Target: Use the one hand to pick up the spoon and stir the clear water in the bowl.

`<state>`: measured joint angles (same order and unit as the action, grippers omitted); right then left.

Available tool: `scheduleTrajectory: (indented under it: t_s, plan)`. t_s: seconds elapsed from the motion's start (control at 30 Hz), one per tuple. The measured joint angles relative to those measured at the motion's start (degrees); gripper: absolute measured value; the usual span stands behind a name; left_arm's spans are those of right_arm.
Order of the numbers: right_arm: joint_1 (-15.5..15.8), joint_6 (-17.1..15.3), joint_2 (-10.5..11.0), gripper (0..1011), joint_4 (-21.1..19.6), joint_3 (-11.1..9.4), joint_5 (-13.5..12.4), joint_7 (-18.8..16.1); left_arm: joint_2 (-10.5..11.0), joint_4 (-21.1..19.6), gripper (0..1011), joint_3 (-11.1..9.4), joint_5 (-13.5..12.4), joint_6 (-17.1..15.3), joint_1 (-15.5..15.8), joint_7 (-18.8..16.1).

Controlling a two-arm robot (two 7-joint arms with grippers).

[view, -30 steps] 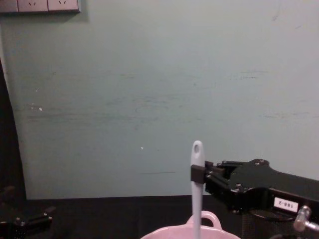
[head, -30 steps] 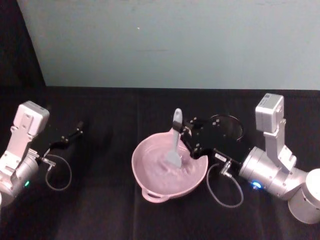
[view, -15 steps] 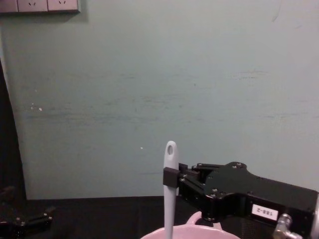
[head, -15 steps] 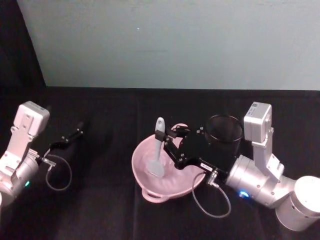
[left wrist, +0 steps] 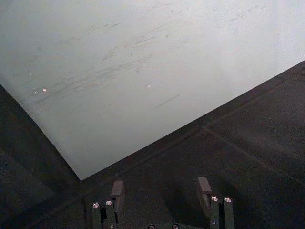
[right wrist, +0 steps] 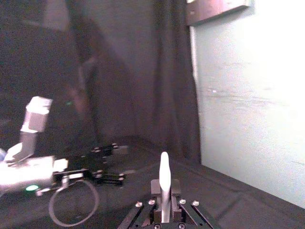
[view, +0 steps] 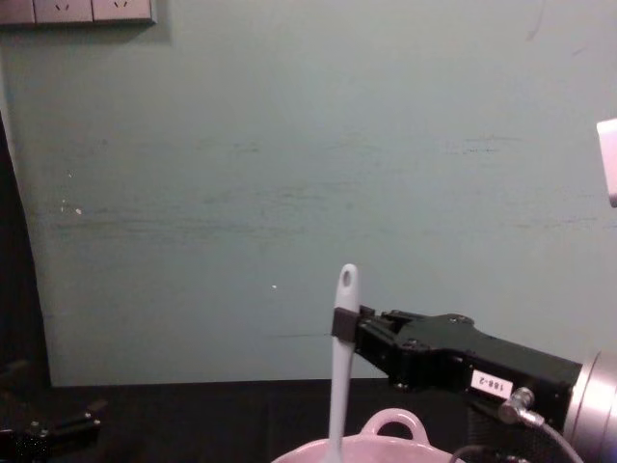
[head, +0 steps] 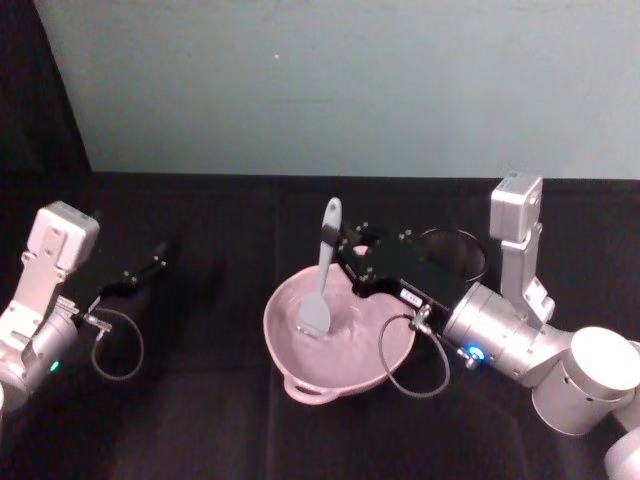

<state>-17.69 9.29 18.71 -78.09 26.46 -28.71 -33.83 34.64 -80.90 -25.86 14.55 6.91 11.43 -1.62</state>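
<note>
The stirring step appears to be in hand: the right gripper (head: 342, 248) has its jaws closed on the upper handle of the spoon (head: 323, 268), whose blade sits down inside the bowl (head: 277, 345) near the middle of the dark surface (head: 200, 420). The next move likely calls for sweeping the blade round through the water while keeping the handle close to upright and clear of the rim. The head view shows the blade in the bowl, while the chest view looks across the rim and instead shows the grip just under the handle's hole. The left gripper (head: 155, 262) is parked well to the left; its wrist view shows its jaws wide apart, holding nothing.
</note>
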Motion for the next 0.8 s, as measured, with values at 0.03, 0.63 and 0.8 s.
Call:
scheduleTrajectory:
  t_s: [0.03,0.63,0.8]
  plan:
    - [-0.18,-0.03,-0.17,119,0.41,-0.21,-0.12,0.34,0.0,0.0,1005,0.0,0.0,0.0,0.0,0.0]
    - [1.17,-0.45,3.02,118,-2.4,-3.73,2.06,3.78,0.0,0.0,1005,0.0,0.0,0.0,0.0,0.0]
    - [2.27,-0.67,4.26,119,-4.53,-3.53,3.35,3.77,0.0,0.0,1005,0.0,0.0,0.0,0.0,0.0]
